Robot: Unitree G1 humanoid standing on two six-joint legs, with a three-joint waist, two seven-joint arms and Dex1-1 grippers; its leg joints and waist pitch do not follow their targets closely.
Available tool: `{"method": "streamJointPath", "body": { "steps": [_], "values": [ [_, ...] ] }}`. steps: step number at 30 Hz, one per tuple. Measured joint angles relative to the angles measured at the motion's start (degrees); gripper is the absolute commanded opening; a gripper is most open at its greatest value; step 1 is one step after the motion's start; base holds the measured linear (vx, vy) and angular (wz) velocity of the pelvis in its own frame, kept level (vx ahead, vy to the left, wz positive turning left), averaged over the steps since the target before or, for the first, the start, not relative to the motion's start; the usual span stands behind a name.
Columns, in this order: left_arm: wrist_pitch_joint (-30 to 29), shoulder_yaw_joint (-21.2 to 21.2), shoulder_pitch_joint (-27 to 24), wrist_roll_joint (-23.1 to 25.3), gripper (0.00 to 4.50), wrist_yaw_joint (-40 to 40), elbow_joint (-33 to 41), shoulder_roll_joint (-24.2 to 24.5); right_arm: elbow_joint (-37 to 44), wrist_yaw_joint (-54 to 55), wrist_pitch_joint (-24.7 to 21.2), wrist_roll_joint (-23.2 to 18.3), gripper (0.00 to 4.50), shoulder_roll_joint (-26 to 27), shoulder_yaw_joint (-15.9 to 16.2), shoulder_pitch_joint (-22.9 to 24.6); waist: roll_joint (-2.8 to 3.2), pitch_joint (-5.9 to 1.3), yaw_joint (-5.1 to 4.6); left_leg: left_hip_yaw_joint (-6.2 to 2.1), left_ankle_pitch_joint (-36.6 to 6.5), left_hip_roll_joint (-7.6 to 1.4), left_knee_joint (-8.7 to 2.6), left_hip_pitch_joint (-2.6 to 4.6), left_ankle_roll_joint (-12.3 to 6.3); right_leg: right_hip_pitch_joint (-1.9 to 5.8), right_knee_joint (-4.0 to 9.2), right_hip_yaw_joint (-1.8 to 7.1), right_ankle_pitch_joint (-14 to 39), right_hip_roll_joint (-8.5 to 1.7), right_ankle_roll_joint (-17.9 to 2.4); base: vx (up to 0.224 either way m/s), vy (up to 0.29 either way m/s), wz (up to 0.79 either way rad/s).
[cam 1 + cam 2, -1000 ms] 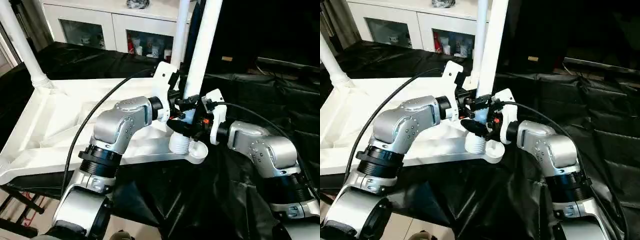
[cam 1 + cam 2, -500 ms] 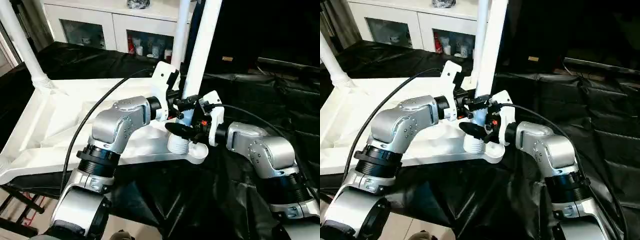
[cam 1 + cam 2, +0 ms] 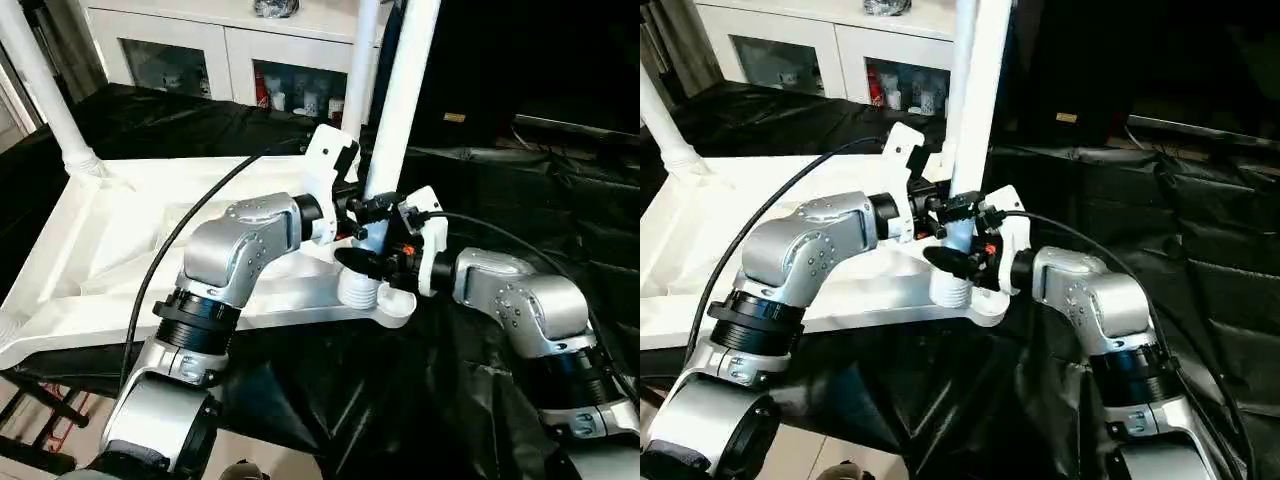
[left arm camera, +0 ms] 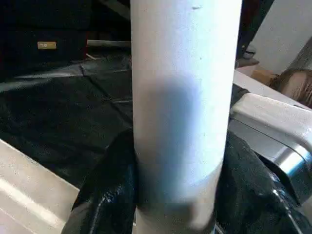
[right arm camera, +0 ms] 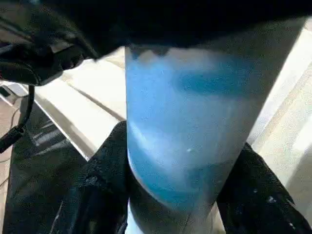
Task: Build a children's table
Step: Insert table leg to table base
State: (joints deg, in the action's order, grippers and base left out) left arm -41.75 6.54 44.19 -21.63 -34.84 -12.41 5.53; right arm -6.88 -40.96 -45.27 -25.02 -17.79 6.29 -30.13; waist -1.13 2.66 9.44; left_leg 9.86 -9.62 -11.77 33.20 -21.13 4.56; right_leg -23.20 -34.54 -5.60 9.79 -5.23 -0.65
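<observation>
Where black drape [image 3: 480,400] lies, cabinet [image 3: 220,50] beyond upright leg [image 3: 400,100].

Silver forearms [image 3: 240,250], black cables [image 3: 190,225], black fingers [image 4: 105,195].

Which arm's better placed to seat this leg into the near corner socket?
Probably the left. Its tool clamps the upright leg, both fingers against it. The right tool sits lower, just above the socket, leaving little travel to push down.
</observation>
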Motion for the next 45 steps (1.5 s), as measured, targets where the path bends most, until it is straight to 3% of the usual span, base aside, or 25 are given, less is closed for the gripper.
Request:
{"method": "streamJointPath", "body": {
  "steps": [24, 25, 27, 29, 31, 34, 35, 41, 45],
  "values": [
    [-0.4, 0.5, -1.0, 0.0, 1.88, 0.0, 2.1, 0.3, -0.4, -0.8, 2.1, 1.0, 1.89, 0.0, 0.9, 0.2, -0.14, 0.06, -0.02, 0.0, 0.0, 0.0, 0.06, 0.01, 0.0, 0.0, -0.04, 0.01, 0.0, 0.0, 0.0, 0.0, 0.0, 0.0],
    [-0.3, 0.5, -1.0, 0.0, 2.44, 0.0, 2.1, 0.3, -0.4, -0.8, 2.1, 1.0, 1.89, 0.0, 0.9, 0.2, -0.14, 0.06, -0.01, 0.0, 0.0, 0.0, 0.07, 0.0, 0.0, 0.0, -0.05, 0.01, 0.0, 0.0, 0.0, 0.0, 0.0, 0.0],
    [-0.3, 0.4, -1.0, 0.0, 2.58, 0.0, 2.1, 0.3, -0.4, -0.8, 2.2, 1.0, 1.89, 0.1, 0.9, 0.2, -0.14, 0.06, -0.02, 0.0, 0.0, 0.0, 0.09, 0.0, 0.0, 0.0, -0.05, 0.01, 0.0, 0.0, 0.0, 0.0, 0.0, 0.0],
    [-0.5, -0.8, -1.0, -0.3, 2.65, 0.2, 1.8, -0.2, -0.4, -0.8, 2.6, 1.0, 1.89, 0.2, 0.8, 0.2, -0.14, 0.06, -0.02, 0.0, 0.0, 0.0, 0.11, 0.0, 0.0, 0.0, -0.06, 0.01, 0.0, 0.0, 0.0, 0.0, 0.0, 0.0],
    [-0.5, -2.5, -1.0, -1.8, 3.02, 0.5, 0.9, -1.4, -0.4, -0.7, 3.2, 1.0, 1.88, 0.4, 0.4, 0.2, -0.14, 0.06, 0.0, 0.0, 0.0, -0.01, 0.14, -0.01, 0.0, 0.0, -0.07, 0.01, 0.0, 0.0, 0.0, 0.0, 0.0, 0.0],
    [-0.4, -4.6, -1.0, -3.4, 3.06, 1.4, 0.2, -2.3, -0.2, -0.7, 3.3, 0.9, 1.88, 0.6, 0.0, -0.1, -0.14, 0.06, 0.01, -0.01, 0.0, -0.01, 0.21, -0.01, -0.01, 0.0, -0.15, 0.01, 0.0, 0.0, 0.0, 0.0, 0.0, 0.0],
    [0.3, -5.9, -1.0, -3.9, 3.36, 1.9, 0.0, -3.3, -0.2, -0.7, 3.3, 0.9, 1.88, 0.7, -0.2, -0.1, -0.14, 0.07, 0.01, -0.02, 0.0, -0.01, 0.24, -0.02, -0.01, 0.0, -0.16, 0.01, 0.0, 0.0, 0.0, 0.0, 0.0, 0.0],
    [10.5, -13.5, 3.2, -8.5, 3.42, 3.4, 1.2, -7.1, -1.1, -0.4, 2.8, 0.9, 1.88, 1.5, 0.6, 0.9, -0.24, 0.12, 0.08, -0.05, 0.0, -0.02, 0.36, -0.02, -0.01, 0.03, -0.19, 0.01, 0.0, -0.01, 0.0, 0.0, 0.0, 0.0],
    [14.0, -17.5, 3.8, -12.1, 3.42, 4.4, 2.7, -9.6, -1.2, 0.5, 2.9, 0.9, 1.88, 2.1, 0.1, 0.9, -0.24, 0.12, 0.07, -0.06, 0.0, -0.02, 0.36, -0.02, -0.01, 0.04, -0.19, 0.01, 0.0, -0.01, 0.1, 0.0, 0.0, 0.0]
  ]
}}
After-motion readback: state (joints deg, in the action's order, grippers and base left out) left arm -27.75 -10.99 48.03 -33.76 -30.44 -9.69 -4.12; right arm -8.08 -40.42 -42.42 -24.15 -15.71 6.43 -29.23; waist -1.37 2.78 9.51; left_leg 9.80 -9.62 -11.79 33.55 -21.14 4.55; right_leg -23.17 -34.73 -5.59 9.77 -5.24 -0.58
